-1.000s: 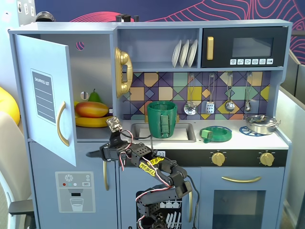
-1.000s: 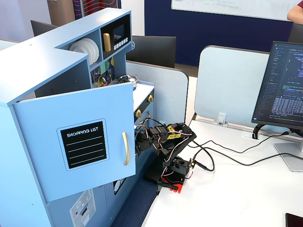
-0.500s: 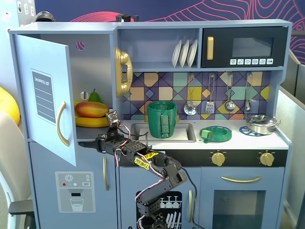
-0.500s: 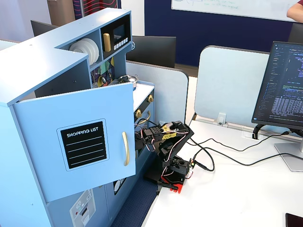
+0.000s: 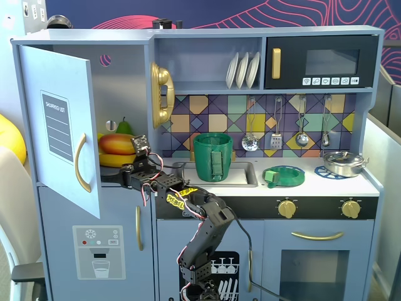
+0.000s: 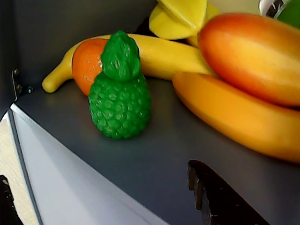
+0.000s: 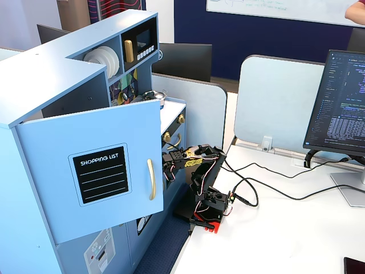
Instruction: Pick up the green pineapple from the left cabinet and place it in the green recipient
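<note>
Now green pineapple (image 6: 120, 91) upright on left cabinet (image 5: 123, 81) shelf, mango (image 6: 255, 56) at its 2 o'clock in wrist view, end effector (image 5: 113, 179) at shelf edge, open or closed unclear, green recipient (image 5: 213, 157) in sink.

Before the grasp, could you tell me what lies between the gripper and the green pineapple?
Only bare grey shelf floor, as the wrist view shows; the green pineapple stands apart from the gripper's dark finger.
</note>
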Controlling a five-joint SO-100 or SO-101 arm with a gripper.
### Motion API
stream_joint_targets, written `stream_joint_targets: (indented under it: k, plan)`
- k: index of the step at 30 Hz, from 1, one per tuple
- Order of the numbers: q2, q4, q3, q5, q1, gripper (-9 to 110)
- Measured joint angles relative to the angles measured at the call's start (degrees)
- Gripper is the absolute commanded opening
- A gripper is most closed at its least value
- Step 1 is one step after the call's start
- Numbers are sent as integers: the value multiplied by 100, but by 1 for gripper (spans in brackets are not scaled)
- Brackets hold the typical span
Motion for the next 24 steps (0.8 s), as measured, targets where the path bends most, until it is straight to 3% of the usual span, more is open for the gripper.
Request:
stream_joint_targets:
  k: [24]
  plan:
    - [-2259,-475,-1793,-325,53,51]
